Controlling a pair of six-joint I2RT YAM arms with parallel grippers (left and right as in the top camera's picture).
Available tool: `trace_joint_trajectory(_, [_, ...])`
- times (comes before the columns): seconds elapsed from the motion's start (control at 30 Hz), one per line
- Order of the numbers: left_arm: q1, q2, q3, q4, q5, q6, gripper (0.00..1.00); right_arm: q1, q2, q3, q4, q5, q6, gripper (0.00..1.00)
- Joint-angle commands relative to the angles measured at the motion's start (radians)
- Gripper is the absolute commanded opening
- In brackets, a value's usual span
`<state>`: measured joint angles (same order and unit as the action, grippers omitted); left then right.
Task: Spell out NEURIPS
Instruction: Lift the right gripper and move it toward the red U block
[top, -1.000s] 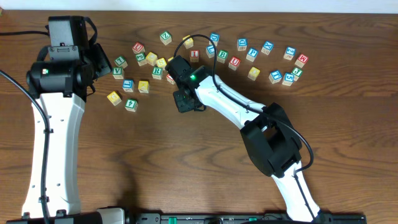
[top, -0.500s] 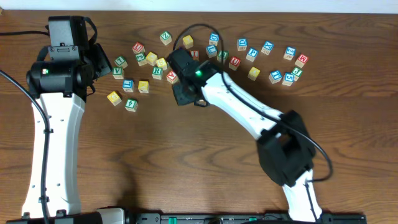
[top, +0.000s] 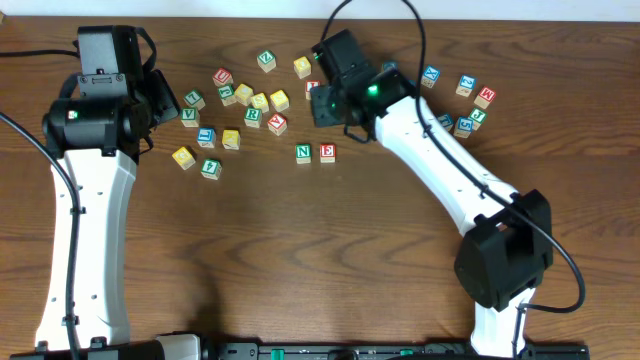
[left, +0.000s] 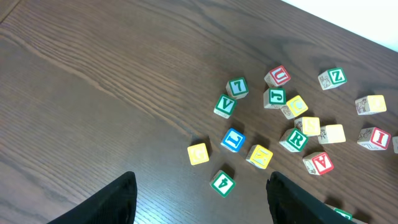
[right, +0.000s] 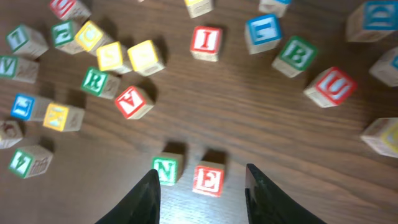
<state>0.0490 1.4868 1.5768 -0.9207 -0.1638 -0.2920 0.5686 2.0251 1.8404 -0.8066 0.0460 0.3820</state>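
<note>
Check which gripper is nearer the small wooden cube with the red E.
Right. The right gripper hovers just beyond the small wooden cube with the red E, toward the table's far edge, jaws open and empty. The left gripper sits far off to the cube's left.

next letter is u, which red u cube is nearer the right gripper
The red U cube beside the green B cube, seen in the right wrist view; the other U cube sits farther off, near the green Z cube.
</note>
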Motion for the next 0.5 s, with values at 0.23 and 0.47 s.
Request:
trace_joint_trajectory(0.23, [0.003,0.01,-0.017,-0.005,-0.013,-0.01,0.66,-0.095,-0.023,0.06,0.029,0.0,0.01,0.4])
trace_joint_trajectory(0.47, [0.003,0.01,-0.017,-0.005,-0.013,-0.01,0.66,-0.143,0.009,0.06,0.074,0.01,0.071,0.45])
